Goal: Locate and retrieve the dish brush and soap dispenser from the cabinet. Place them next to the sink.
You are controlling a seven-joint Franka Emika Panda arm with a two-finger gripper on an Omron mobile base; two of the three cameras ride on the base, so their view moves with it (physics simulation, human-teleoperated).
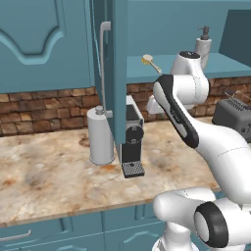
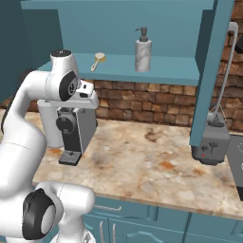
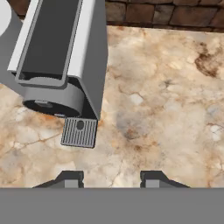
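Hand (image 3: 111, 178) points down at the counter (image 3: 166, 109), fingers apart, empty.

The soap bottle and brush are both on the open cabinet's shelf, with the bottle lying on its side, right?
Not quite. The soap bottle stands upright, pump on top, as the right base view shows. It and the brush are indeed both on the open cabinet's shelf.

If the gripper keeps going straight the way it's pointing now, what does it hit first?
Most likely the bare marble countertop, just beside the coffee machine's drip tray. The gripper points down at it with nothing between its fingers, though depth is hard to judge.
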